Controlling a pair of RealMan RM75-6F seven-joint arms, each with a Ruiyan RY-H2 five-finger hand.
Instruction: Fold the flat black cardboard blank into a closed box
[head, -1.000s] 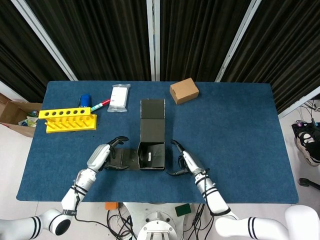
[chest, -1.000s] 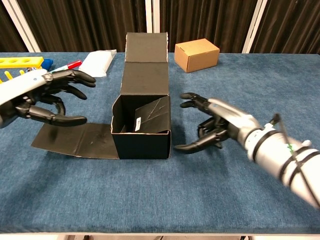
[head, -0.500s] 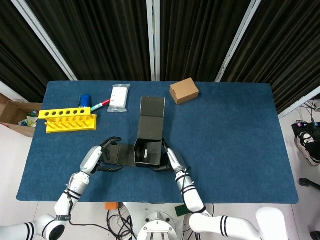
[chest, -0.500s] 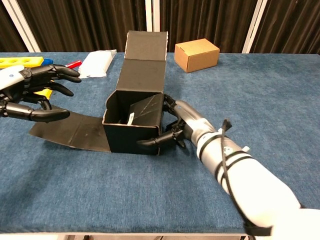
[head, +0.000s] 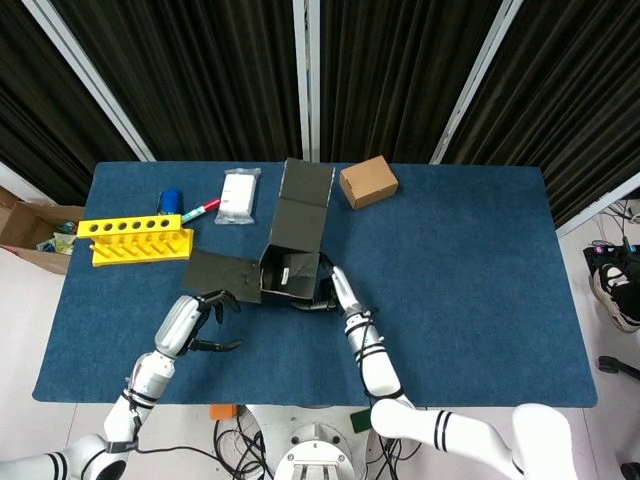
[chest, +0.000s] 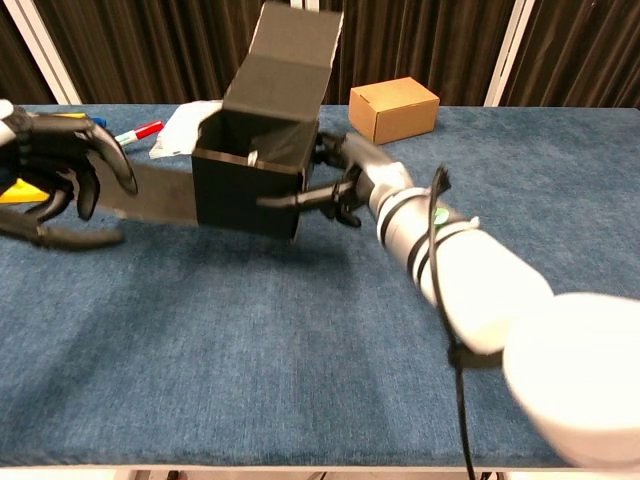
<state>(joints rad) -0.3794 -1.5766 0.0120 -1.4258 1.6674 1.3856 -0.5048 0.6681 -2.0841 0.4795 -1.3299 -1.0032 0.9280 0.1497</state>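
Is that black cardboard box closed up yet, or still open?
Open. The black cardboard box shows its hollow inside, its lid flap stands up and a side flap sticks out.

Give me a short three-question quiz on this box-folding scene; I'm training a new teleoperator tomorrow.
1. True or false: the left robot hand is holding the black box.
2. Which robot hand grips the black box? A) left B) right C) both
3. Fill in: the small box sitting beyond the black box is ____ in colour.

Key:
1. False; it is open, apart from the black box.
2. B; the right robot hand grips the box's right side.
3. Brown.
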